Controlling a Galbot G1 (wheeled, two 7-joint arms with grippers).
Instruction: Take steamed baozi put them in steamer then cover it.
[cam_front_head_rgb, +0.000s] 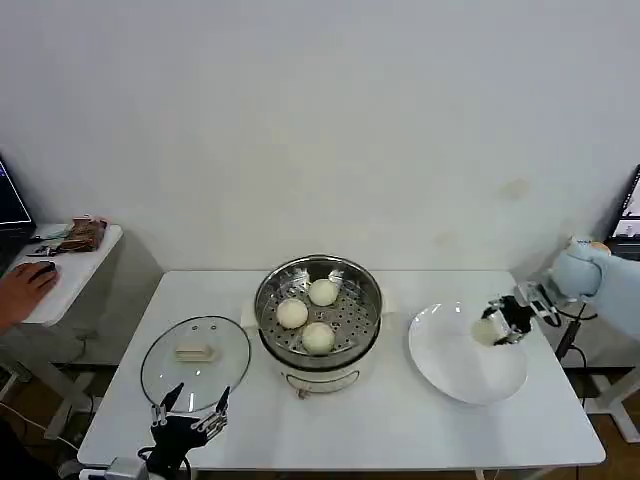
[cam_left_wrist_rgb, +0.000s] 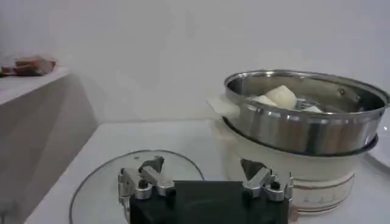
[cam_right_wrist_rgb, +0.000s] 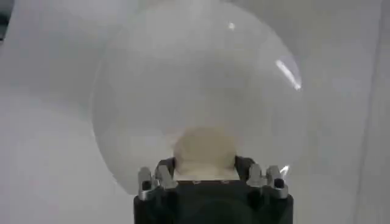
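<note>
Over plate (cam_front_head_rgb: 455, 375), right gripper (cam_front_head_rgb: 497, 326) fingers clamp half-hidden baozi (cam_right_wrist_rgb: 204, 151); left gripper (cam_front_head_rgb: 188, 411) fingers apart.

Black claw bodies with silver metal fingers (cam_left_wrist_rgb: 146, 180), pale blue right arm (cam_front_head_rgb: 585, 270), black cable

The table (cam_front_head_rgb: 400, 430) is white, and so is the wall (cam_front_head_rgb: 320, 120) behind it. The steamer (cam_front_head_rgb: 366, 283) is shiny silver steel with a dotted pattern of holes across its floor, on a white pot base (cam_front_head_rgb: 320, 378). The baozi (cam_front_head_rgb: 291, 313) in it are cream-white and plain. The cover (cam_front_head_rgb: 160, 375) is clear glass with a metal rim and a white handle (cam_front_head_rgb: 195, 351). The plate (cam_front_head_rgb: 450, 365) is plain white. The right gripper (cam_front_head_rgb: 503, 322) is black with silver parts around a cream bun (cam_right_wrist_rgb: 204, 152); the left gripper (cam_front_head_rgb: 188, 412) is black and silver too.
</note>
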